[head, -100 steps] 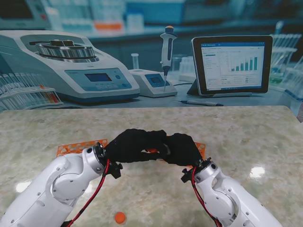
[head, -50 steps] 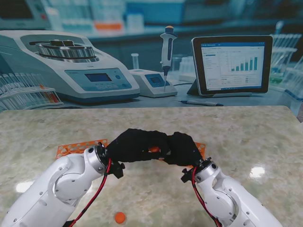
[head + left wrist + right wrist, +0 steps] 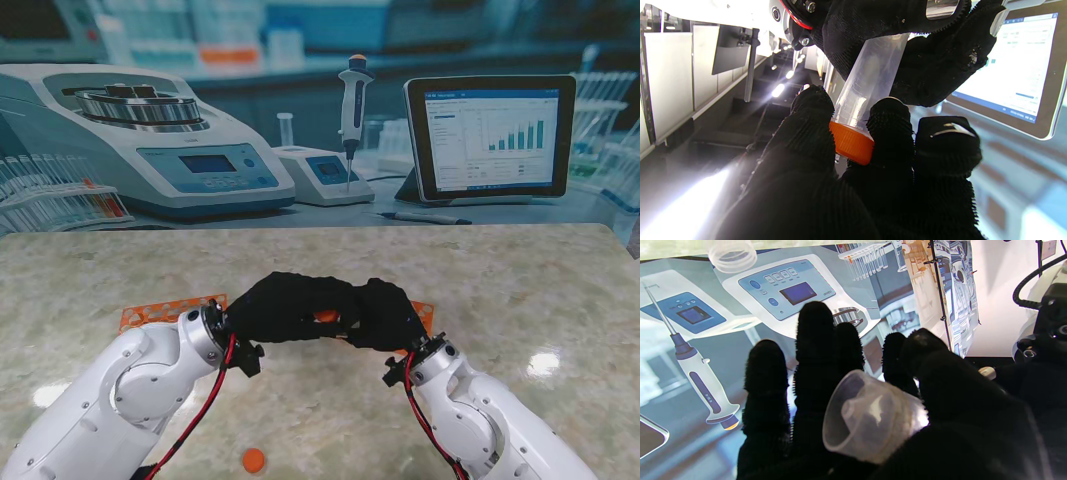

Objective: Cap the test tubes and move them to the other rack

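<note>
- Desk: marbled top, both my arms come up from the near corners and meet over its middle, nearer to me than the centre.
- Backdrop behind the desk: printed lab scene with a centrifuge, a pipette and a tablet showing a bar chart.
- Orange rack: flat on the desk behind my left wrist, mostly hidden by the arm. Another orange edge shows just behind my right hand; can't tell whether it's the same rack or a second one.
- Left hand: black glove, fingers curled in and pinching the orange cap between thumb and forefinger. Third finger sits beside it, not clearly touching.
- Right hand: black glove, closed around the test tube. Right wrist view shows the tube's conical bottom end sticking out of my palm, fingers wrapped over the body.
- Tube: clear plastic, held in the air between the two hands, above the desk, tilted, not in any rack. Faint graduation marks on the wall; contents not readable.
- Cap sits on the tube's mouth, touching it. Can't tell how far it's threaded on.
- Hands are touching or nearly so in the stand view; only a sliver of orange shows between them.
- Loose orange cap: lying on the desk near me, between my forearms, well apart from the hands.
</note>
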